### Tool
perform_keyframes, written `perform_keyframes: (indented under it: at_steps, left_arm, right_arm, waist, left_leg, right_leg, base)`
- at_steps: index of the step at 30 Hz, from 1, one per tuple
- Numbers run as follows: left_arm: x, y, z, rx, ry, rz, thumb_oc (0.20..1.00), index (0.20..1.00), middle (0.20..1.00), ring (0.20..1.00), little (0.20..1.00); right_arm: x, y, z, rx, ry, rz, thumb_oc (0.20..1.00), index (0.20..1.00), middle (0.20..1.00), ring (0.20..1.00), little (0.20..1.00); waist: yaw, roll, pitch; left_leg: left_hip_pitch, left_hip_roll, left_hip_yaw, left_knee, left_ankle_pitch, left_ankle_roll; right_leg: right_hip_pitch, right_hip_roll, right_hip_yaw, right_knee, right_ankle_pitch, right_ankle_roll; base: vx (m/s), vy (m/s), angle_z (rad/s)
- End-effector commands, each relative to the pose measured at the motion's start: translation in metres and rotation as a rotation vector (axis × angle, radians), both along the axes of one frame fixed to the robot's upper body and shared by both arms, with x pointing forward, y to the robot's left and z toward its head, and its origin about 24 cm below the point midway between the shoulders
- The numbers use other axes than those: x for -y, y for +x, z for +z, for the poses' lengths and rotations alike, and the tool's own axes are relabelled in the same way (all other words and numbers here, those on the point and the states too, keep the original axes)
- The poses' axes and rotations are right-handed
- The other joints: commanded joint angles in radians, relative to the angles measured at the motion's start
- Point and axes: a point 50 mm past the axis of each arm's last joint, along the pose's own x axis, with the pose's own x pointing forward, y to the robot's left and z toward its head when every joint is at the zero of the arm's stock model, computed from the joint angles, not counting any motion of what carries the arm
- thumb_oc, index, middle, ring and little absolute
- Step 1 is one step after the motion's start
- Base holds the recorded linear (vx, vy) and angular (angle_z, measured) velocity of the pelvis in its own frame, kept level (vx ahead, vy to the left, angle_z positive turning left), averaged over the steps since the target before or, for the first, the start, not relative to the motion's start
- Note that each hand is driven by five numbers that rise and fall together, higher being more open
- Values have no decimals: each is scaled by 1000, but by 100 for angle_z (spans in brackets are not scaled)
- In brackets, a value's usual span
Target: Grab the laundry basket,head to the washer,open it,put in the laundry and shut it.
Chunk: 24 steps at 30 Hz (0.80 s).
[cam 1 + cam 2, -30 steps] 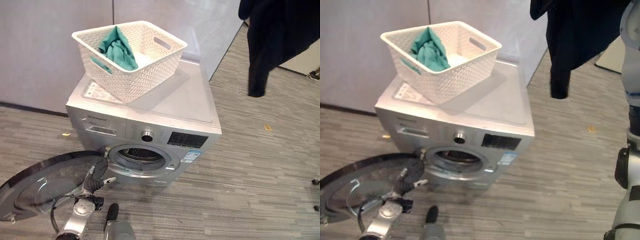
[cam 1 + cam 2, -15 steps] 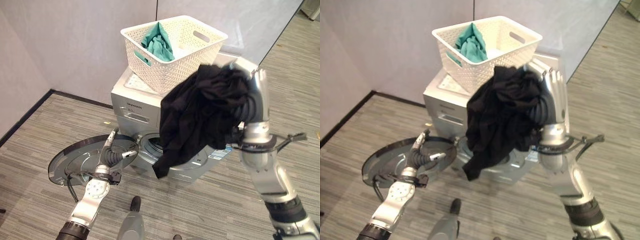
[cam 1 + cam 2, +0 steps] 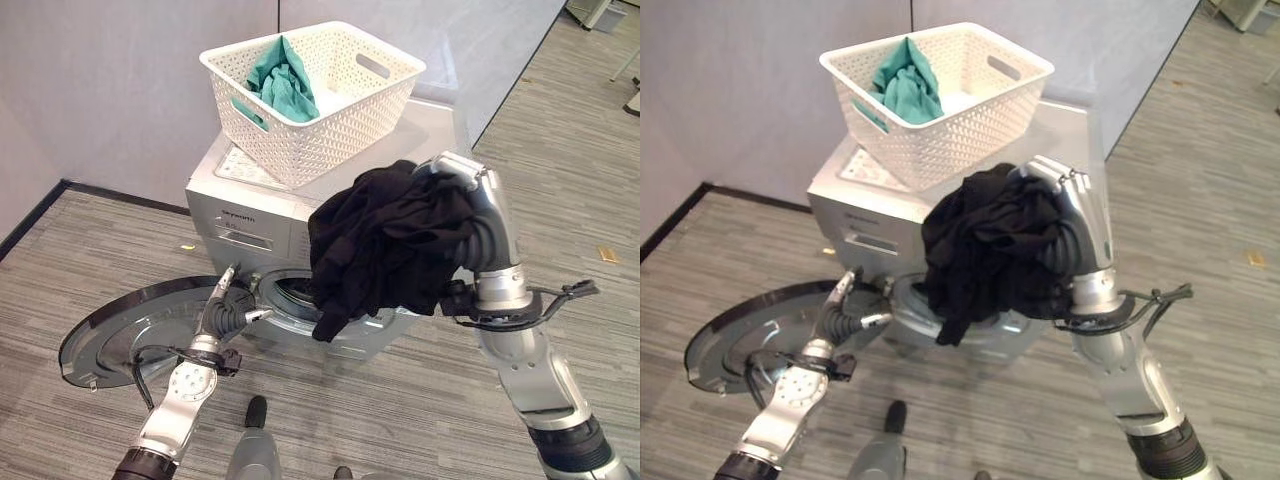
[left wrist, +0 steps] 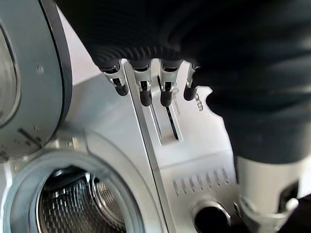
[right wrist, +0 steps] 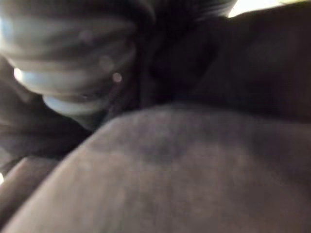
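While the silver washer [image 3: 330, 240] stands on the grey striped floor [image 3: 560, 200] against a pale wall [image 3: 110, 90], its round door [image 3: 140, 330] hangs swung wide open to the robot's left, baring the drum opening [image 3: 285, 295]. On the washer's top, toward its back left corner, sits the white woven laundry basket [image 3: 315, 95], and a teal cloth [image 3: 280, 80] is heaped inside against the basket's left wall. A bundle of black laundry [image 3: 385, 245] hangs in front of the washer's front panel, just right of the drum opening, with a loose end drooping toward the opening's lower rim. The right hand [image 3: 470, 195] is wrapped into this black bundle, its silver fingers [image 3: 1065, 190] curled over the top of the cloth and clamped on it. The left hand [image 3: 225, 315] shows low by the door's inner edge, beside the opening, with its fingers [image 4: 141, 92] straight and spread wide, holding nothing.
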Motion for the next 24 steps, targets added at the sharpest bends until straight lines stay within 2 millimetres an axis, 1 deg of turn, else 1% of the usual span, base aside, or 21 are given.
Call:
perform_keyframes:
  at_steps: [1, 2, 3, 4, 5, 6, 7, 8, 9, 10, 12, 13, 14, 17, 20, 24]
  left_arm:
    - [19, -2, 9, 22, -88, -123, 1000, 1000, 1000, 1000, 1000]
    - [19, -1, 9, 21, -89, -124, 1000, 1000, 1000, 1000, 1000]
    - [32, -1, 9, 13, -112, -170, 1000, 1000, 1000, 1000, 1000]
    - [32, 0, 8, 13, -113, -171, 1000, 1000, 1000, 1000, 1000]
    - [40, 1, 8, 10, -115, -202, 1000, 1000, 1000, 1000, 1000]
    - [57, 5, 9, 10, -110, -261, 1000, 1000, 1000, 1000, 1000]
    - [58, 6, 9, 11, -110, -262, 1000, 1000, 1000, 1000, 1000]
    - [65, 8, 9, 9, -107, -285, 1000, 1000, 1000, 1000, 1000]
    - [87, 14, 14, 13, -116, -345, 1000, 1000, 1000, 1000, 1000]
    - [87, 15, 14, 14, -117, -346, 1000, 1000, 1000, 1000, 1000]
    - [99, 18, 14, -20, -178, -366, 1000, 1000, 1000, 1000, 1000]
    - [107, 20, 18, -17, -202, -386, 1000, 1000, 1000, 1000, 1000]
    - [107, 20, 18, -17, -202, -386, 1000, 1000, 1000, 1000, 1000]
    - [118, 24, 22, -23, -235, -397, 1000, 1000, 1000, 1000, 1000]
    - [121, 27, 24, -18, -246, -391, 1000, 1000, 1000, 1000, 1000]
    - [129, 30, 24, -34, -313, -370, 1000, 1000, 1000, 1000, 1000]
  right_arm:
    - [-8, -16, 13, 67, 64, 116, 200, 200, 200, 200, 200]
    - [-7, -16, 13, 66, 64, 115, 200, 200, 200, 200, 200]
    - [-11, -16, 8, 34, 65, 138, 200, 200, 200, 200, 200]
    - [-11, -16, 8, 34, 65, 137, 200, 200, 200, 200, 200]
    - [-13, -17, 6, 22, 69, 152, 200, 200, 200, 200, 200]
    - [-18, -14, 2, -7, 79, 175, 200, 200, 200, 200, 200]
    - [-18, -14, 2, -6, 79, 173, 200, 200, 200, 200, 200]
    - [-20, -13, 1, -16, 83, 184, 200, 200, 200, 200, 200]
    - [-27, -9, -2, -38, 84, 196, 200, 200, 200, 200, 200]
    - [-27, -8, -2, -37, 84, 195, 200, 200, 200, 200, 200]
    - [-33, -5, -2, -50, 85, 205, 200, 200, 200, 200, 200]
    - [-38, -4, -2, -61, 95, 228, 200, 200, 200, 200, 200]
    - [-38, -4, -2, -60, 95, 228, 200, 200, 200, 200, 200]
    - [-47, -1, -1, -68, 109, 254, 200, 200, 200, 200, 200]
    - [-49, 0, -1, -70, 123, 256, 200, 200, 200, 200, 200]
    - [-50, 1, -2, -83, 161, 256, 200, 200, 200, 200, 200]
  waist:
    - [-32, 31, -65]
    - [-32, 32, -66]
    - [-38, 32, -65]
    - [-37, 33, -65]
    - [-40, 33, -63]
    - [-46, 33, -60]
    - [-45, 33, -59]
    - [-48, 34, -59]
    - [-56, 38, -54]
    - [-55, 38, -53]
    - [-59, 42, -49]
    - [-62, 47, -45]
    - [-62, 47, -44]
    - [-66, 56, -37]
    - [-69, 60, -34]
    - [-76, 64, -27]
  left_leg:
    - [-42, 67, -8, -23, -26, -12]
    - [-42, 67, -9, -22, -26, -13]
    - [-45, 70, -5, -20, -25, -16]
    - [-45, 70, -6, -19, -26, -17]
    - [-48, 73, -4, -17, -25, -19]
    - [-51, 77, 1, -13, -23, -24]
    - [-51, 77, 0, -13, -24, -24]
    - [-51, 78, 2, -12, -23, -25]
    - [-51, 80, 5, -14, -21, -28]
    - [-51, 80, 4, -14, -21, -28]
    - [-50, 81, 6, -16, -19, -29]
    - [-48, 81, 6, -18, -17, -29]
    - [-47, 81, 6, -18, -17, -29]
    - [-41, 80, 9, -22, -14, -31]
    - [-41, 80, 8, -25, -11, -32]
    - [-41, 78, 9, -26, -8, -33]
  right_leg:
    - [-66, 20, 34, 48, -80, -70]
    - [-66, 20, 34, 48, -80, -70]
    - [-63, 21, 34, 44, -79, -69]
    - [-62, 21, 34, 43, -79, -69]
    - [-61, 21, 33, 41, -78, -70]
    - [-59, 22, 32, 40, -78, -70]
    - [-59, 22, 31, 40, -78, -70]
    - [-59, 23, 32, 41, -79, -70]
    - [-55, 24, 30, 40, -81, -71]
    - [-55, 24, 30, 40, -81, -71]
    - [-55, 25, 29, 40, -81, -72]
    - [-54, 26, 27, 41, -82, -73]
    - [-54, 26, 26, 42, -83, -73]
    - [-50, 28, 22, 42, -85, -76]
    - [-47, 29, 19, 42, -86, -78]
    - [-41, 31, 11, 40, -87, -81]
  base:
    - [0, 0, 0]
    - [0, 0, 0]
    - [0, 0, 0]
    - [0, 0, 0]
    - [0, 0, 0]
    - [0, 0, 0]
    - [0, 0, 0]
    - [8, -33, 2]
    - [8, -32, 3]
    - [4, -35, 4]
    - [5, -27, 4]
    - [10, -32, 2]
    - [13, -32, 2]
    - [13, -23, 1]
    - [4, -9, 1]
    - [11, -25, 6]
